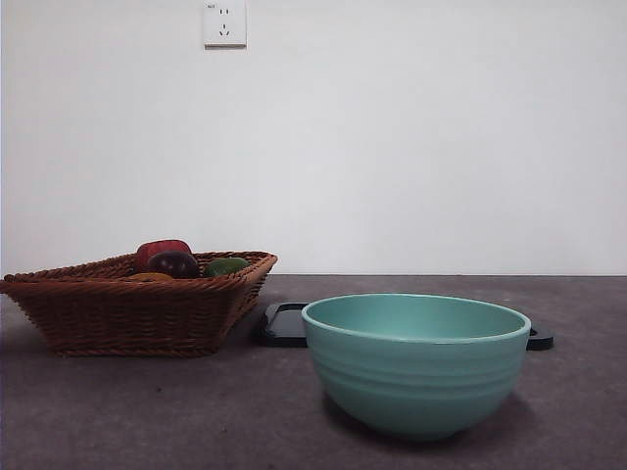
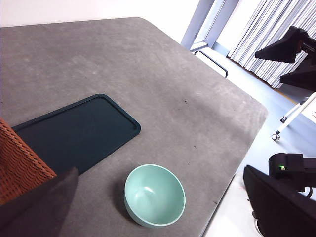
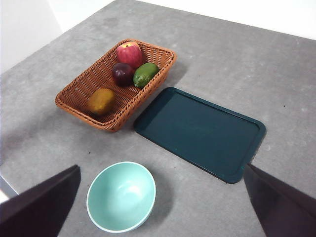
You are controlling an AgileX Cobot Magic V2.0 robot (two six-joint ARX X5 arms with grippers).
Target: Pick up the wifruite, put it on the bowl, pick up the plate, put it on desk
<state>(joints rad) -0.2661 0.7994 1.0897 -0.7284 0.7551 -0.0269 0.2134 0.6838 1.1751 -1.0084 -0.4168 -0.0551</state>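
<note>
The wifruite (image 3: 101,101), a small orange fruit, lies in the wicker basket (image 3: 79,89), and its top just shows over the rim (image 1: 147,277) in the front view. The teal bowl (image 1: 416,362) stands empty near the front of the desk (image 1: 196,411); both wrist views also show the bowl (image 2: 154,196) (image 3: 121,196). Behind it lies the plate (image 3: 200,131), a flat dark teal rectangular tray. My left gripper (image 2: 161,168) hangs open high above the bowl. My right gripper (image 3: 162,166) is open too, high over the bowl and plate. Neither holds anything.
The basket (image 1: 137,308) also holds a red apple (image 3: 129,53), a dark purple fruit (image 3: 122,73) and a green fruit (image 3: 145,74). The plate (image 1: 284,325) sits beside the basket. The desk edge (image 2: 232,173) drops off near the bowl.
</note>
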